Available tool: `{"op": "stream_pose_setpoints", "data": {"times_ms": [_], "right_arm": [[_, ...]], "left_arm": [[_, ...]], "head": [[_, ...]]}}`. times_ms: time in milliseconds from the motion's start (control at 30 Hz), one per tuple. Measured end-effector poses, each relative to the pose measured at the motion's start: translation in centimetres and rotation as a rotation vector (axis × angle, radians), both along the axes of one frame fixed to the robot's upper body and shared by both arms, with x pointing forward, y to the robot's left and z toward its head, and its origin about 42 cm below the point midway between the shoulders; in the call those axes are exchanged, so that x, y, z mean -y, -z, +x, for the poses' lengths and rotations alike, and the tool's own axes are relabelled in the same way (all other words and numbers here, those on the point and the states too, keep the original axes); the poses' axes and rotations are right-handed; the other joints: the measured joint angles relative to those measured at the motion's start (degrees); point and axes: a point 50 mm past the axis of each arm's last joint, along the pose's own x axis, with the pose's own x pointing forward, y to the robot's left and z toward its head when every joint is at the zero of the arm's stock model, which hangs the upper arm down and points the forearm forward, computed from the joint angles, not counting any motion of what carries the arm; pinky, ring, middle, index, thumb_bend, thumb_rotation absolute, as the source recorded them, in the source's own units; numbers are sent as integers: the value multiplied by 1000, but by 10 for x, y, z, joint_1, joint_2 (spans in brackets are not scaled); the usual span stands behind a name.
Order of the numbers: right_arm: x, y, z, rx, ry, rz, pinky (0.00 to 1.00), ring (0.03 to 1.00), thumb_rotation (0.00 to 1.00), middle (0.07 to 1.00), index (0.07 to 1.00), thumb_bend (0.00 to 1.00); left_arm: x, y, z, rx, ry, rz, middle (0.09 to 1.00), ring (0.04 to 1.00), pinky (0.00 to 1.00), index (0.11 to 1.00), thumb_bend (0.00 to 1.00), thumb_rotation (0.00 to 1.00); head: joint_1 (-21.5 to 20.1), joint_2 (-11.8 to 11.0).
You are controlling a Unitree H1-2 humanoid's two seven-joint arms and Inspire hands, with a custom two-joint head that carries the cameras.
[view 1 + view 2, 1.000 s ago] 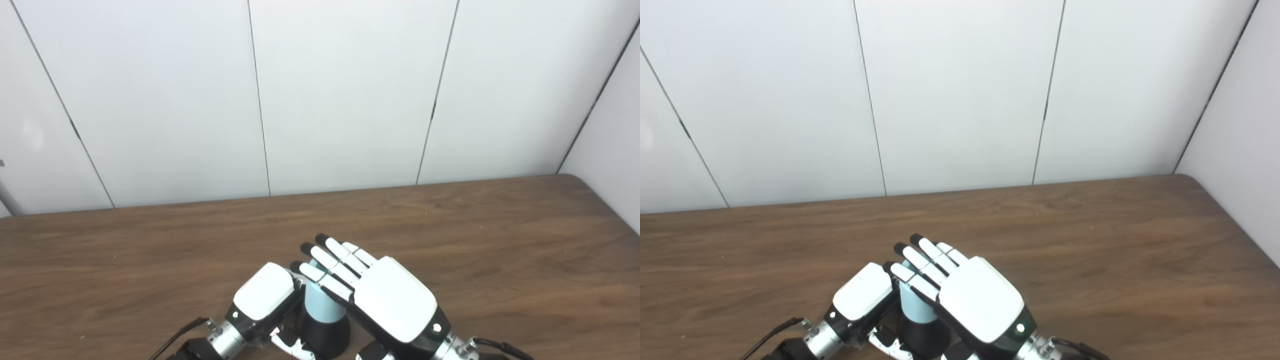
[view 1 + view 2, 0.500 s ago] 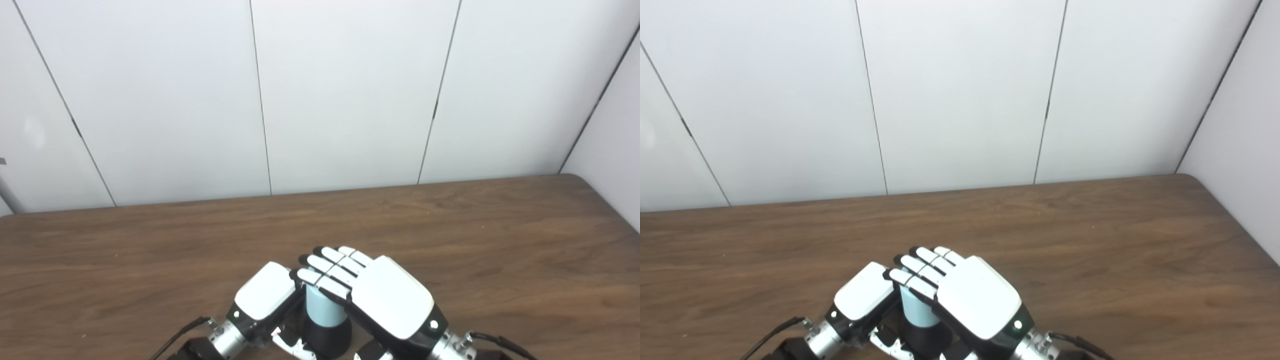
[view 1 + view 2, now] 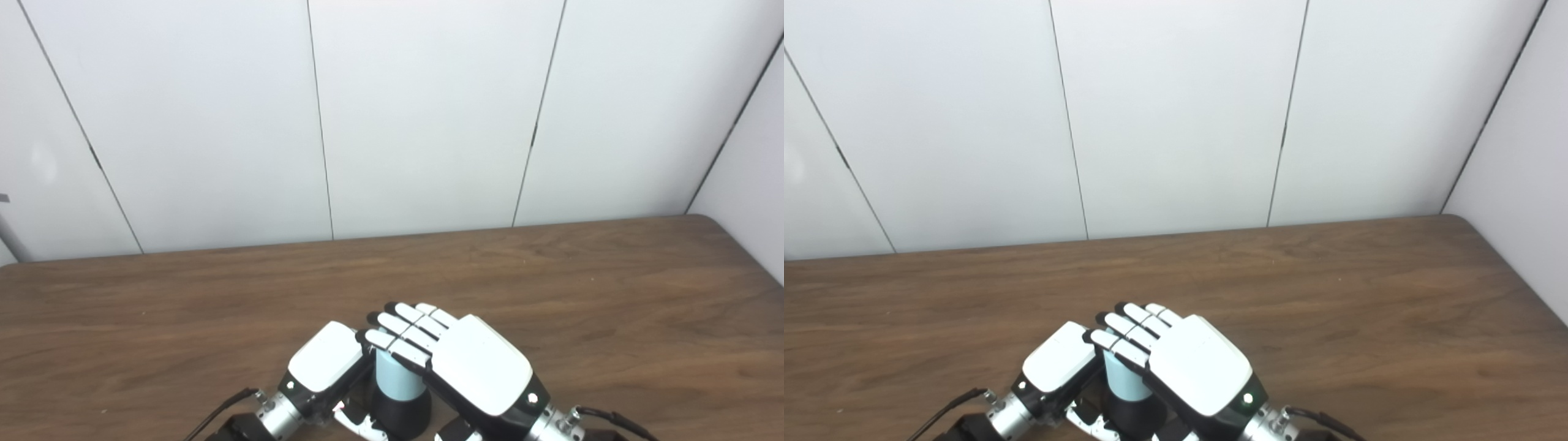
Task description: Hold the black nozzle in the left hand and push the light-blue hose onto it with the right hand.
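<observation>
where counter (image 3: 551, 294) meets near edge, left hand (image 3: 323, 365) clamped on black nozzle (image 3: 401, 415); light-blue hose (image 3: 395, 383) upright atop nozzle, right hand (image 3: 456, 364) curled over hose top.

Both arms enter from the bottom edge and meet low at the centre. The left hand (image 3: 324, 364) shows its white back, tilted toward the right, its fingers hidden underneath, so its grip cannot be judged. The right hand (image 3: 471, 370) lies palm down, angled leftward, its fingers (image 3: 401, 334) curling downward beside the left hand, apparently closing.
</observation>
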Motion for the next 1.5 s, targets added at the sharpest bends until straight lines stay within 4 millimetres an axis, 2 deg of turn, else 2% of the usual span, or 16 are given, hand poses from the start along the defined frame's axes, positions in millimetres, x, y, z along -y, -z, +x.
{"op": "stream_pose_setpoints", "data": {"times_ms": [100, 200, 267, 433, 467, 700, 867, 933, 1000, 1067, 1167, 1233, 1367, 1500], "right_arm": [[2, 5, -2, -7, 7, 40, 920, 995, 821, 997, 960, 860], [3, 9, -4, -4, 16, 75, 979, 1000, 846, 1000, 994, 864], [2, 10, -3, 0, 20, 91, 979, 1000, 856, 1000, 999, 865], [-1, 11, 0, 19, 43, 121, 996, 1000, 865, 1000, 998, 853], [-1, 11, 0, 25, 47, 121, 999, 1000, 868, 1000, 999, 849], [0, 12, 4, 47, 57, 109, 999, 1000, 860, 1000, 1000, 845], [0, 11, 5, 50, 67, 113, 1000, 1000, 873, 1000, 1000, 856], [0, 11, 6, 50, 67, 121, 994, 1000, 865, 1000, 978, 853], [0, 11, 6, 50, 55, 140, 933, 969, 822, 968, 916, 854], [0, 14, 6, 63, 45, 182, 839, 894, 782, 900, 836, 850], [5, 26, 9, 104, 50, 259, 784, 826, 775, 836, 775, 817], [5, 30, 11, 134, 51, 298, 806, 839, 768, 852, 809, 804], [4, 28, 12, 148, 60, 323, 942, 961, 815, 969, 947, 817], [5, 26, 12, 130, 92, 308, 963, 981, 814, 980, 959, 840]], "left_arm": [[0, 0, 0, 2, -1, -4, 474, 365, 280, 491, 523, 0], [0, 0, 0, -2, 0, 0, 464, 352, 268, 498, 523, 0], [0, 0, 0, -4, 1, 1, 466, 355, 271, 497, 523, 0], [0, 0, 0, -3, -1, 0, 401, 281, 203, 510, 516, 0], [0, 0, 0, -3, -1, 0, 444, 268, 193, 494, 521, 0], [1, 0, 1, -10, -2, -8, 471, 182, 126, 483, 525, 0], [2, 0, 1, -6, 0, -8, 471, 183, 122, 483, 525, 0], [2, 0, 1, -5, 0, -9, 471, 160, 107, 483, 525, 0], [2, 1, 2, -5, 0, -8, 471, 153, 102, 483, 525, 0], [3, 1, 2, -3, 4, -6, 472, 190, 126, 483, 525, 0], [5, 0, 3, 0, 8, -2, 424, 267, 186, 515, 518, 0], [5, 0, 3, 2, 10, -2, 407, 254, 177, 515, 517, 0], [5, 0, 3, 2, 10, -1, 442, 307, 217, 512, 521, 0], [5, 0, 3, 3, 9, 0, 459, 344, 254, 502, 522, 0]], "head": [[-1, 0], [-1, 0], [-2, -1], [-1, -2], [-1, -2], [-1, -2], [-3, -3], [-3, -3], [-3, -4], [-3, -4], [-2, -4], [-2, -4], [-2, -4], [-3, -4]]}}
